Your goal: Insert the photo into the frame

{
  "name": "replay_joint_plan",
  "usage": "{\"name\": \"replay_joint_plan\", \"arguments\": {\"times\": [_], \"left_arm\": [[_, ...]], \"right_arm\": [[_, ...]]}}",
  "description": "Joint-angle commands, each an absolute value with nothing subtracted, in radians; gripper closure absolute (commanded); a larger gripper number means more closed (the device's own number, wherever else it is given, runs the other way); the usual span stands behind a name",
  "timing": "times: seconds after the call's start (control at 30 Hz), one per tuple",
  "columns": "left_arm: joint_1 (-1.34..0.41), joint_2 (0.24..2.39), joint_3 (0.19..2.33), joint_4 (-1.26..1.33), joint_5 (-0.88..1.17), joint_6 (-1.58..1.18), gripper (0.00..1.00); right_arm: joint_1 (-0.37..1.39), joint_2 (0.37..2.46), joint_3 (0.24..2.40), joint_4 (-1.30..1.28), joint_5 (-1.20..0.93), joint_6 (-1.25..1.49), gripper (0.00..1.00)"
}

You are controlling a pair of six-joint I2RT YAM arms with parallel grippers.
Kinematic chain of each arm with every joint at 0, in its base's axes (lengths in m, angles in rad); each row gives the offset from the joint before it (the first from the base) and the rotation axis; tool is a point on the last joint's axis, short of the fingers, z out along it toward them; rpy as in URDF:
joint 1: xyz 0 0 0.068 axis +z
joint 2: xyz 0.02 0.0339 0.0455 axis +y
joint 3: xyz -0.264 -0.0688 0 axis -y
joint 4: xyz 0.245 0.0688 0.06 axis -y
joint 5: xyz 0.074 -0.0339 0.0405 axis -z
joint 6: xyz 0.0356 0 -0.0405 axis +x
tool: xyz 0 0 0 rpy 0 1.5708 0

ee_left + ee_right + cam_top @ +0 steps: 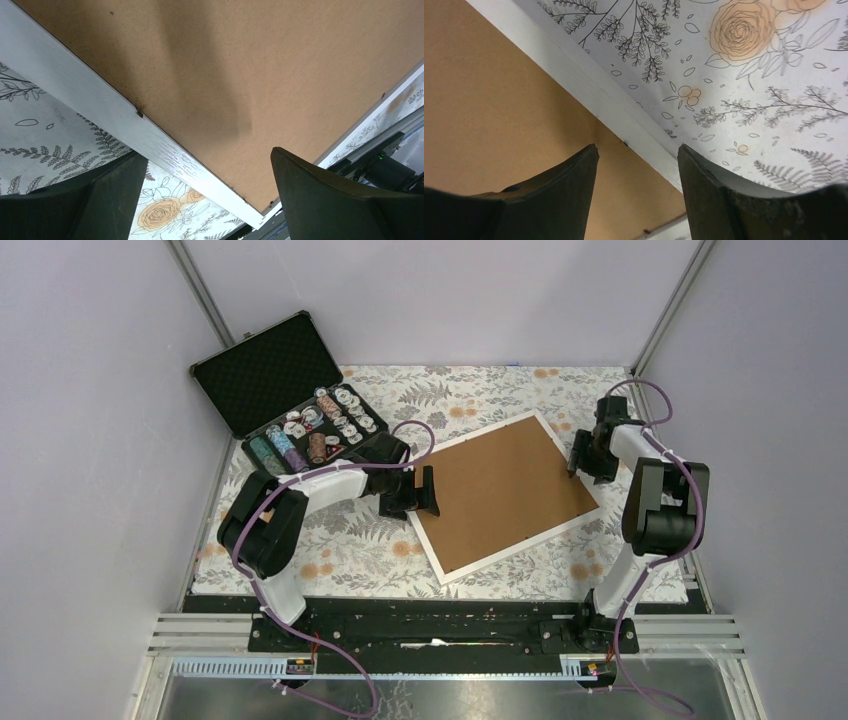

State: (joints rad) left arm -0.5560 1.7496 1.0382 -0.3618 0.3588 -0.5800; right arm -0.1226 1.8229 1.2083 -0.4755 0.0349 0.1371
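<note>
The white frame (525, 542) lies flat and face down in the middle of the table, filled by the brown backing board (500, 490). The photo is hidden. My left gripper (428, 492) is open and empty at the frame's left edge. In the left wrist view (205, 155) it straddles the white rail (100, 105), with one finger over the board (250, 65). My right gripper (583, 462) is open and empty at the frame's right edge. In the right wrist view (638, 147) it straddles the rail (589, 80), beside the board (489, 100).
An open black foam-lined case of chips (300, 410) stands at the back left, close behind my left arm. A floral cloth (340, 550) covers the table. Grey walls close in the left, right and back sides.
</note>
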Motion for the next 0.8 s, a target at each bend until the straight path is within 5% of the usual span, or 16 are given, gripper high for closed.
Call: {"name": "replay_joint_plan", "arguments": {"times": [0.0, 0.13, 0.4, 0.6, 0.77], "left_arm": [[-0.551, 1.764, 1.059, -0.367, 0.268, -0.556, 0.01], [-0.551, 1.781, 1.093, -0.358, 0.252, -0.599, 0.01], [-0.554, 1.911, 1.305, -0.416, 0.241, -0.663, 0.01], [-0.539, 1.988, 1.43, -0.479, 0.19, -0.591, 0.01], [-0.488, 1.991, 1.45, -0.504, 0.179, -0.49, 0.01]], "right_arm": [[-0.116, 1.827, 1.377, -0.615, 0.104, 0.12, 0.28], [-0.156, 1.971, 1.552, -0.778, -0.036, 0.081, 0.26], [-0.177, 2.028, 1.384, -0.59, -0.212, 0.189, 0.28], [-0.139, 1.755, 1.021, -0.314, -0.535, 0.442, 0.33], [-0.049, 1.569, 0.969, -0.419, -0.526, 0.428, 0.28]]}}
